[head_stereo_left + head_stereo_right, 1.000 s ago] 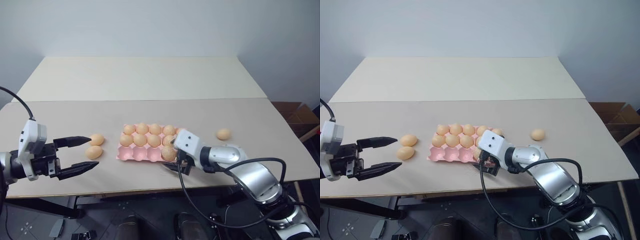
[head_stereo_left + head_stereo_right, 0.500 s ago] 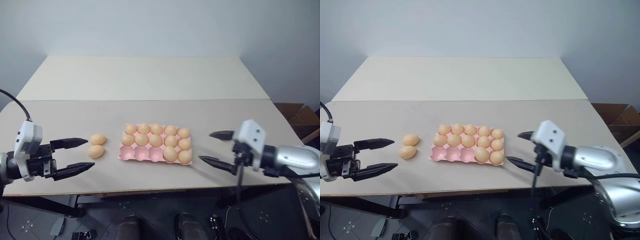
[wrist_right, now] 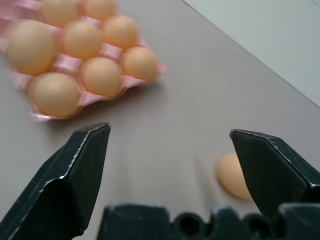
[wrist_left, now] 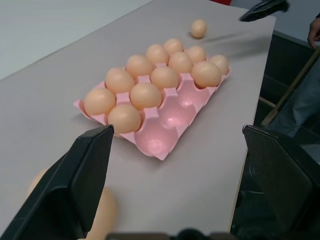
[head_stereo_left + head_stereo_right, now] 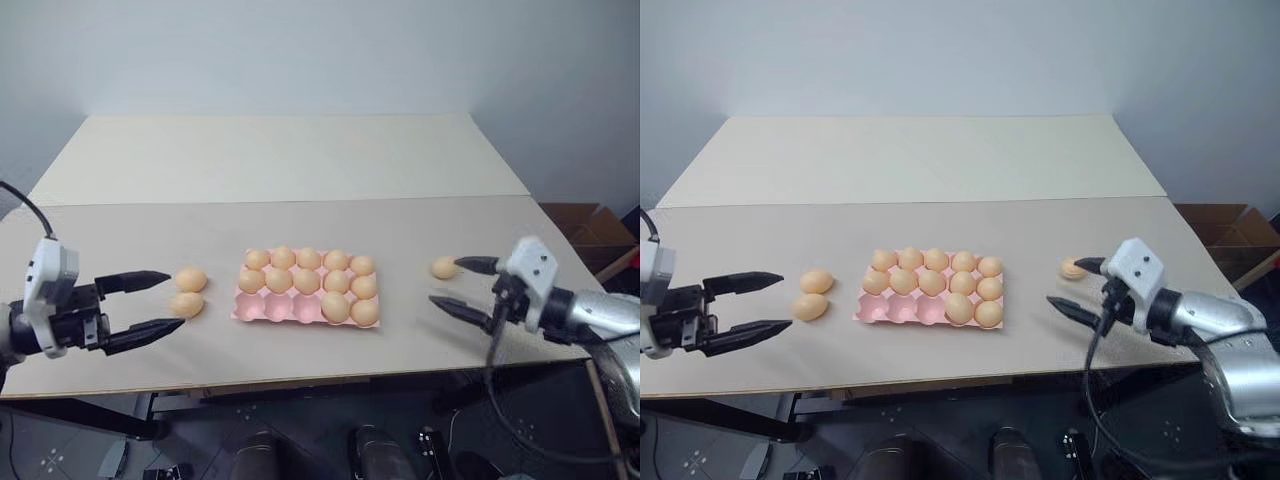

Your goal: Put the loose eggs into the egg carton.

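Observation:
The pink egg carton lies mid-table with its two back rows full and two eggs in the front row's right cups. Three front cups are bare. Two loose eggs lie side by side left of the carton. My left gripper is open, and its fingertips stop just short of those two eggs. A third loose egg lies right of the carton. My right gripper is open and empty, with that egg just ahead beside one fingertip.
A paler second tabletop adjoins the back of the grey one. A cardboard box stands on the floor past the table's right edge. The front edge runs close below both grippers.
My right gripper has left the carton's front right corner, where an egg now sits in a front cup, and swung right to the lone egg. The left gripper has stayed put.

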Action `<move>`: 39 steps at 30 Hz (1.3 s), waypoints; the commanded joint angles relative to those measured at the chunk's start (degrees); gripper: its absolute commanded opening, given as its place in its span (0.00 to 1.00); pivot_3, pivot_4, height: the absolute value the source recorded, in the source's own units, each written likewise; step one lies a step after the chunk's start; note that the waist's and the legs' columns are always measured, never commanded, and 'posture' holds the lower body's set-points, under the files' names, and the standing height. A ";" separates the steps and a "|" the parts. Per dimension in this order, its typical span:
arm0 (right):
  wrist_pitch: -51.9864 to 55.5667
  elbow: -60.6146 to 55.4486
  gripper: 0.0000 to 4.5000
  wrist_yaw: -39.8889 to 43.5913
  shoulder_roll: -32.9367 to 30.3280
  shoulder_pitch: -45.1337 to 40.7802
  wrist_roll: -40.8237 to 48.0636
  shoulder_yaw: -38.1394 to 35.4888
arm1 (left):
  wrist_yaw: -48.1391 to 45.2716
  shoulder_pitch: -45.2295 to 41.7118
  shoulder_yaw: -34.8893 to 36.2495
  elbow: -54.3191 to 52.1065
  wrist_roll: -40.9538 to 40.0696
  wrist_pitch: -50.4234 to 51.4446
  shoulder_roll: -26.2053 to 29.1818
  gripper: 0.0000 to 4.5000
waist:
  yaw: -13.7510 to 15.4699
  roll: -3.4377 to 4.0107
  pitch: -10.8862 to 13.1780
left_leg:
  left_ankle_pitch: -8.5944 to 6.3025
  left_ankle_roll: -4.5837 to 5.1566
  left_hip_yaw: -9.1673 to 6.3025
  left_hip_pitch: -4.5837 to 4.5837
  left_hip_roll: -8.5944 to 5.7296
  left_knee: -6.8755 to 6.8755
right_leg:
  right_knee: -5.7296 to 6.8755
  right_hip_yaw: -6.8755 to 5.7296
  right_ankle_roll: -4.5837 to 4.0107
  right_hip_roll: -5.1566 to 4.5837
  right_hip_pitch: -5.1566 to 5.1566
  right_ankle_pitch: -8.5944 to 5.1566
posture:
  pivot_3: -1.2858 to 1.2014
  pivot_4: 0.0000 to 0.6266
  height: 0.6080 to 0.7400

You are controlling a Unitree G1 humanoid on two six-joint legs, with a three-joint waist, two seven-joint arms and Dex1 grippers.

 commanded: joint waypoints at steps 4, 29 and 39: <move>-6.03 24.12 1.00 -7.88 3.42 -14.03 -12.79 9.91 | 0.30 -2.59 -1.53 -0.58 -0.05 -1.38 0.06 1.00 | -0.11 0.01 0.01 | 0.00 0.00 0.00 -0.09 -0.02 -0.04 | 0.01 0.03 -0.19 0.03 -0.09 0.12 | 0.52 0.24 1.00; 22.15 -16.94 0.50 -14.59 23.86 -19.81 -4.78 25.61 | 0.51 1.81 3.00 -2.92 -1.34 -0.30 0.95 1.00 | -0.09 0.05 0.01 | 0.04 -0.06 -0.06 -0.28 0.10 -0.23 | 0.30 -0.04 0.05 0.13 -0.53 0.23 | 0.52 0.24 1.00; 20.78 -13.24 0.50 -14.76 24.42 -18.71 -7.91 36.57 | 0.91 2.24 3.45 -3.48 -1.20 0.02 0.80 1.00 | -0.04 -0.06 -0.06 | 0.08 -0.12 -0.03 -0.40 0.01 -0.18 | 0.17 -0.07 0.06 0.03 -0.54 0.24 | 0.52 0.24 1.00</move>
